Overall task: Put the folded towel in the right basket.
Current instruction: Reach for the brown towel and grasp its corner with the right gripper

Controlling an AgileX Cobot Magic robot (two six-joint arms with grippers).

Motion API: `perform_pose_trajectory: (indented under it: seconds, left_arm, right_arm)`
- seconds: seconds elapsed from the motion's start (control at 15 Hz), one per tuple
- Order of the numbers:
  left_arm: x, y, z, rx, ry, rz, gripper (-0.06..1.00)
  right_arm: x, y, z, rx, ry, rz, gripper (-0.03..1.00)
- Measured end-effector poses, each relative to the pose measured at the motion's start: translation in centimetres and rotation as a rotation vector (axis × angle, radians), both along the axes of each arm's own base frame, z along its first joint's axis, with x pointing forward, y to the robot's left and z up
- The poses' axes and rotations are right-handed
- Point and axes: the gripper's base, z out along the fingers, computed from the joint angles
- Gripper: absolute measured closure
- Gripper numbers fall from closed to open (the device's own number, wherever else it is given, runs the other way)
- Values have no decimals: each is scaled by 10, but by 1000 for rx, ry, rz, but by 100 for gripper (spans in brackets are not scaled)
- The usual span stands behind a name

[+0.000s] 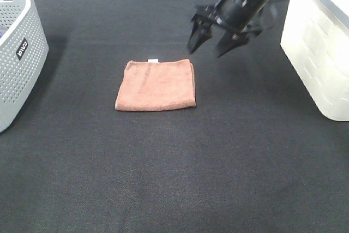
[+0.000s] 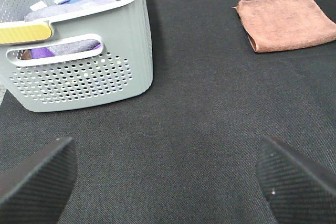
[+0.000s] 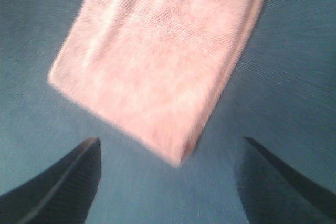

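Observation:
A folded brown towel [image 1: 156, 85] lies flat on the black table, near the middle. It also shows in the left wrist view [image 2: 286, 20] and, blurred, in the right wrist view [image 3: 157, 56]. My right gripper [image 1: 209, 43] is open and empty, hanging in the air just beyond the towel's far right corner. The right basket [image 1: 320, 53] is white and stands at the right edge. My left gripper [image 2: 168, 179] is open and empty, low over the table beside the grey basket; it is out of the exterior view.
A grey perforated basket [image 1: 16, 53] stands at the left edge; the left wrist view [image 2: 79, 51] shows cloths in it. The black tabletop [image 1: 174, 178] stretches in front of the towel.

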Motion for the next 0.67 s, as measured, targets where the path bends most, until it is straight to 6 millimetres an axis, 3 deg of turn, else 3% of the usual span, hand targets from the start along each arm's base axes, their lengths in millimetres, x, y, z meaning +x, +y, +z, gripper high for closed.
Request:
perform_pose_trajectory:
  seconds: [0.33, 0.67]
  left_arm:
    - [0, 0, 0, 0, 0, 0, 6]
    - [0, 0, 0, 0, 0, 0, 6]
  right_arm:
    - [25, 10, -61, -2, 92, 11, 29]
    - [32, 8, -95, 84, 181, -45, 29]
